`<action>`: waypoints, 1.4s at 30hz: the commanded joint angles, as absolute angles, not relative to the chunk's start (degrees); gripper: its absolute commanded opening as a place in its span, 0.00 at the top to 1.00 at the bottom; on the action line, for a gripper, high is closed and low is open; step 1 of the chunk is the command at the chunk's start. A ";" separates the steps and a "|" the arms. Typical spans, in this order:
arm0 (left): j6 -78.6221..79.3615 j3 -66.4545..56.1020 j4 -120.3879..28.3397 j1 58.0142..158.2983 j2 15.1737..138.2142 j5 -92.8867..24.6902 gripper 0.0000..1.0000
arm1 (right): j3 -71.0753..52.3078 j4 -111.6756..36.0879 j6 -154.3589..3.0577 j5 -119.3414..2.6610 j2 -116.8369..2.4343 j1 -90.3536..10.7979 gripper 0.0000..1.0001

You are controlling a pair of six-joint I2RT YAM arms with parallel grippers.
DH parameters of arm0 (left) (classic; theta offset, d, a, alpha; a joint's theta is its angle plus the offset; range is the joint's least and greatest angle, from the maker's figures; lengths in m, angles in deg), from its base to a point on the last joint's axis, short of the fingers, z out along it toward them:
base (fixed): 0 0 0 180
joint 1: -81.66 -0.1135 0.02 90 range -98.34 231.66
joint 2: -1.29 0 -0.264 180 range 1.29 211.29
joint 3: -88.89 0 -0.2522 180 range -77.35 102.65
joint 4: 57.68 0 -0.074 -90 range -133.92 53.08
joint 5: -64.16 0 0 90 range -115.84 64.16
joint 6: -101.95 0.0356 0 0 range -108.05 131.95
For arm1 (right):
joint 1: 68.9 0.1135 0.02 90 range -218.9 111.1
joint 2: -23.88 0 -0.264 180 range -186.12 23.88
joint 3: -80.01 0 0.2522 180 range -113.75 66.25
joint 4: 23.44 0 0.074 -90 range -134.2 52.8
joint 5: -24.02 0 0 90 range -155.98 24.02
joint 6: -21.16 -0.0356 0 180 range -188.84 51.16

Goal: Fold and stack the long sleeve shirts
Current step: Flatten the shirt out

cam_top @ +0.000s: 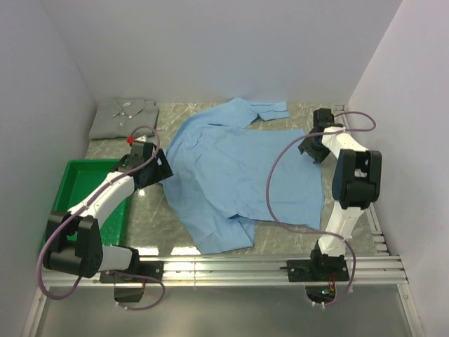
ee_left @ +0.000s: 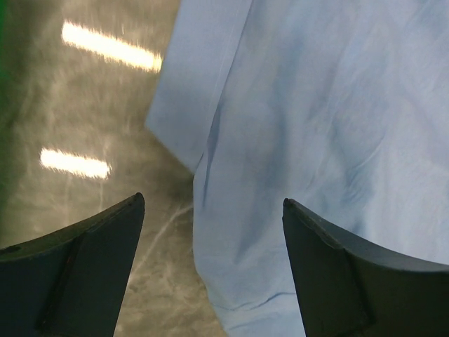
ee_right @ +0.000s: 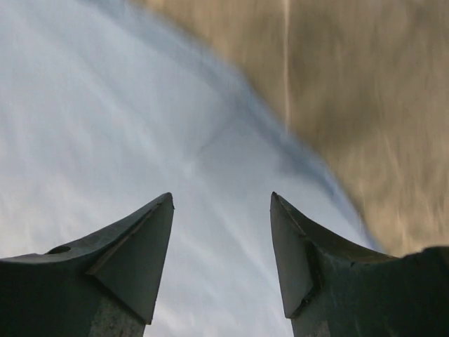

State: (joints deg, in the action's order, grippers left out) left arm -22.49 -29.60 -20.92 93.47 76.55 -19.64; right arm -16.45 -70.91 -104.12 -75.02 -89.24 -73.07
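The light blue shirt (cam_top: 238, 168) lies spread out and rumpled across the middle of the table. The pale grey-green shirt (cam_top: 125, 117) lies folded at the back left corner. My left gripper (cam_top: 164, 170) is open at the blue shirt's left edge; in the left wrist view the shirt's edge (ee_left: 295, 140) runs between the open fingers (ee_left: 91, 246). My right gripper (cam_top: 309, 150) is open over the shirt's right edge; in the right wrist view blue cloth (ee_right: 140, 126) fills the gap between the fingers (ee_right: 133, 246). Neither holds anything.
A green plastic tray (cam_top: 77, 184) sits at the left, partly under my left arm. White walls close the back and both sides. A metal rail (cam_top: 245, 267) runs along the near edge. Bare marbled tabletop (cam_top: 151, 217) shows beside the shirt.
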 commanded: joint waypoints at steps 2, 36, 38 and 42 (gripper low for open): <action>-30.31 -33.91 -20.28 93.35 75.73 -23.46 0.15 | -2.42 -68.23 -107.05 -73.02 -73.52 -70.14 0.32; -41.05 -42.02 -26.79 95.81 80.74 -22.77 0.96 | 30.75 -60.32 -114.45 -68.62 -52.84 -70.75 0.34; -40.61 -40.79 -24.34 95.81 80.74 -20.04 0.99 | 30.31 -60.23 -114.45 -68.88 -53.81 -71.54 0.34; -39.38 -38.68 -21.34 95.81 81.09 -18.02 1.00 | 29.25 -59.61 -114.19 -68.09 -56.79 -73.47 0.34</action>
State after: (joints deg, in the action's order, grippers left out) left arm -41.37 -40.99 -26.10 95.79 80.44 -22.42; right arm 29.59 -60.73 -114.42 -65.90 -53.48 -71.74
